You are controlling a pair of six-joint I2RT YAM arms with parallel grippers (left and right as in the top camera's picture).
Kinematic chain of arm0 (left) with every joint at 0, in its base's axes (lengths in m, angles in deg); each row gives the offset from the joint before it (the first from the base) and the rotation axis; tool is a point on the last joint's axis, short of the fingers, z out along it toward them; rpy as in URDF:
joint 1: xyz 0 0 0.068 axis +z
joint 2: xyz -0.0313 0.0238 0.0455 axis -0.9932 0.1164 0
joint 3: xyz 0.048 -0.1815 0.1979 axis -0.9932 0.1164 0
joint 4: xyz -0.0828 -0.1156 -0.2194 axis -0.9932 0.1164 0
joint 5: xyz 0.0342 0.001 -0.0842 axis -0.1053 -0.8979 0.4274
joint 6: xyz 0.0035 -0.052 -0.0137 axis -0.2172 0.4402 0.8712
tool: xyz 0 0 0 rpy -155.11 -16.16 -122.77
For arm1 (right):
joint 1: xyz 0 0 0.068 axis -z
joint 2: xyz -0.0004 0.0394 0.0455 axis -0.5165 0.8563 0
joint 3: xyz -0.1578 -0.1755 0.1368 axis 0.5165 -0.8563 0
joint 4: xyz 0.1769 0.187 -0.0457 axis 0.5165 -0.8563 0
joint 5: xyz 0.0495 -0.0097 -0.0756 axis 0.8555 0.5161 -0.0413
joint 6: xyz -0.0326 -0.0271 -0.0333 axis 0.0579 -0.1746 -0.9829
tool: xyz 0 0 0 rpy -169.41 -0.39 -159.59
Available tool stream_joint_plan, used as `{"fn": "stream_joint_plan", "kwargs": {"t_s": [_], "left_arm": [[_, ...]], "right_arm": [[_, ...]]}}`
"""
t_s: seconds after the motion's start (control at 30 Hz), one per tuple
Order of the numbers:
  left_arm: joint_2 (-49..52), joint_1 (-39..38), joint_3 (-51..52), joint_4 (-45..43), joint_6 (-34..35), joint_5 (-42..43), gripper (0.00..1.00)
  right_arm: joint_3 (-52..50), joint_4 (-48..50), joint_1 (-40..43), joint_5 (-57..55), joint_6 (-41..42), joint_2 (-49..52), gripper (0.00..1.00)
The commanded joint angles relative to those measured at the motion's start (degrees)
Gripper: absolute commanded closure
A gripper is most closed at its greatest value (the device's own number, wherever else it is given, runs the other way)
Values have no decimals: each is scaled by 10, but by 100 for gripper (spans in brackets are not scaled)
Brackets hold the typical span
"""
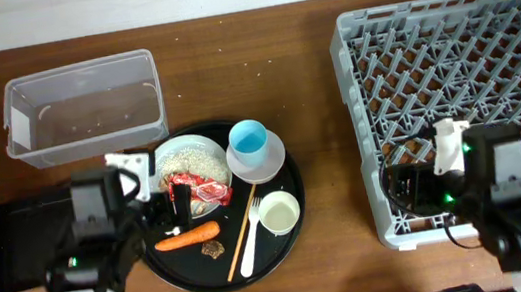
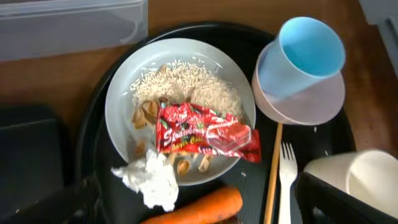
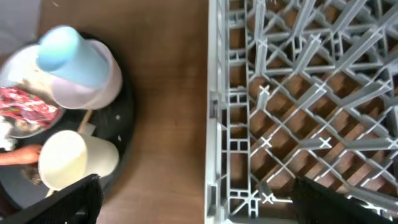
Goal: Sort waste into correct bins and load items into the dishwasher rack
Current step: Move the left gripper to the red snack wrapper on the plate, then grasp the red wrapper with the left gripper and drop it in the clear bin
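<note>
Left gripper (image 1: 171, 213): fingers spread wide, pinching nothing; it sits over the left part of the round black tray (image 1: 191, 268), just beside the bowl

Right gripper (image 1: 410, 190): fingers spread, nothing between them; it is over the left side of the dishwasher rack (image 1: 460, 49), near its edge

Waste, all on the round tray:
- white rice (image 2: 199, 87) with beige scraps (image 2: 149, 112) inside the white bowl (image 2: 124, 87)
- red wrapper (image 2: 205, 134) lying across the food in the bowl
- crumpled white tissue (image 2: 152, 180) draped over the bowl's near rim
- orange carrot (image 2: 199, 205) on the tray, just beside the tissue
- small brown crumb (image 1: 213, 248) near the carrot's right end

Items:
- light blue cup (image 2: 308, 53) mouth up on the pale plate (image 2: 311, 109), right of the bowl
- wooden chopstick (image 2: 273, 174) and white fork (image 2: 286, 180) side by side, below the plate
- small white cup (image 2: 367, 174) right of the fork

Bins: clear tub (image 1: 79, 71) on the table (image 1: 306, 110) behind the round tray; black rectangular tray (image 1: 11, 244) to the left, partly under the left arm

The rack stands at the right, well apart from the round tray
</note>
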Motion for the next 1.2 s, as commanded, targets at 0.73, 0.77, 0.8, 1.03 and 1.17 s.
{"fn": "stream_joint_plan", "kwargs": {"t_s": [0.73, 0.77, 0.8, 1.03, 1.17], "left_arm": [[313, -2, -19, -136, 4, 15, 93], [313, -2, -19, -135, 4, 15, 93], [313, -2, -19, -133, 4, 16, 57], [314, -2, -14, -101, 6, 111, 45], [351, -2, -14, -97, 6, 109, 46]], "right_arm": [[13, -27, -2, -66, -5, 101, 1], [13, -27, -2, -66, -5, 101, 1], [13, -27, -2, -66, -5, 101, 1], [13, -27, -2, -66, -5, 101, 1], [13, -27, -2, -66, -5, 101, 1]]}}
